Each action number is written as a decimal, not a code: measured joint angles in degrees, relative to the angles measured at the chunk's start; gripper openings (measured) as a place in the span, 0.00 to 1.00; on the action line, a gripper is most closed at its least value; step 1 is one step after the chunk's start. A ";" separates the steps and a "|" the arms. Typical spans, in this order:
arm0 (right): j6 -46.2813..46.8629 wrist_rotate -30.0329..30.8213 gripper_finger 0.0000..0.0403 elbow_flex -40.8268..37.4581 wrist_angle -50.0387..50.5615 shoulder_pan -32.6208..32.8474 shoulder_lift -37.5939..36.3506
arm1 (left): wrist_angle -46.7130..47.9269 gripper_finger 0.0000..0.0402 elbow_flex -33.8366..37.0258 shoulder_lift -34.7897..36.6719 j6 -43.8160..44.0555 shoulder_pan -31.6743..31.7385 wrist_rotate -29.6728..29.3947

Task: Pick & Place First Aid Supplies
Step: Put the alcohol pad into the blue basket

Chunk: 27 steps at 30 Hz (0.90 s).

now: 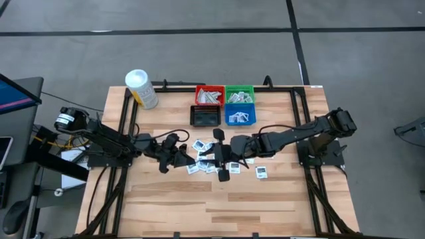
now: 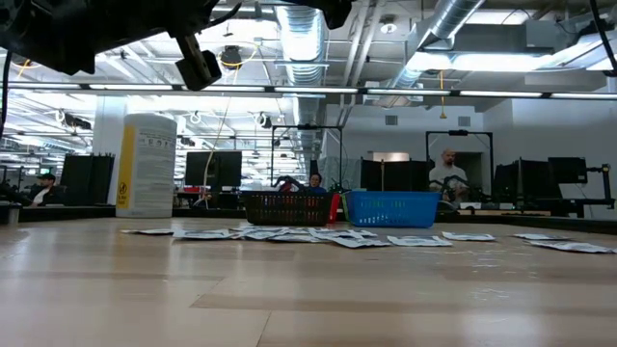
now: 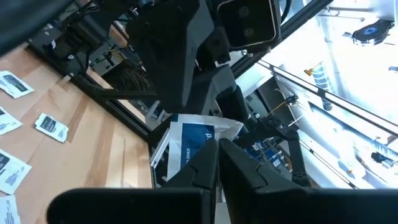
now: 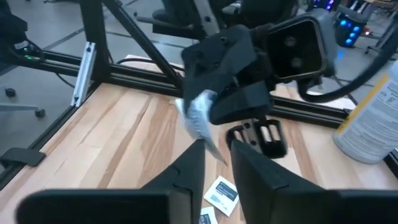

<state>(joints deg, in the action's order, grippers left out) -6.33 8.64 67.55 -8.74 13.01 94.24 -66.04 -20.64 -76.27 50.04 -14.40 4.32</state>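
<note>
From above, the table (image 1: 219,199) carries four small bins in a two-by-two block at the far side: red (image 1: 208,88), green (image 1: 239,87), black (image 1: 205,123) and blue (image 1: 240,123). One white tub with a yellow label (image 1: 141,88) stands left of them. Red and green hold pale strips, and blue holds white-and-blue squares. Nearer, some eight to ten loose packets (image 1: 261,172) lie scattered mid-table, overlapping too much for a firm count. Both arms reach high and inward from their sides, so the left gripper (image 1: 188,157) and right gripper (image 1: 214,157) meet nose to nose above that scatter.

The level view adds the room: three people sit or stand far behind the table. The tub (image 2: 145,166), the black bin (image 2: 287,207) and the blue bin (image 2: 390,208) show, with the packets (image 2: 289,234) lying flat in a thin line before them. The arms are only dark shapes overhead.

The left wrist view shows what the others hide: the left gripper (image 3: 217,155) is closed tight on one white packet with blue print (image 3: 193,140), held up off the wood, facing the right gripper (image 3: 221,106).

The right wrist view shows the same packet (image 4: 198,115) sticking out of the left gripper (image 4: 211,109). The right gripper (image 4: 217,162) has its fingers a little apart just below it; whether they touch it I cannot tell.
</note>
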 joint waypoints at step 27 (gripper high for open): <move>1.60 0.66 0.00 -0.02 8.90 -0.58 -0.02 | -0.13 0.20 0.18 8.06 -31.52 1.58 -17.39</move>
<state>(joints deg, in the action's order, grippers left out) -4.72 9.30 67.53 0.16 12.43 94.21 -66.17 -20.47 -68.21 18.52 -12.82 -13.07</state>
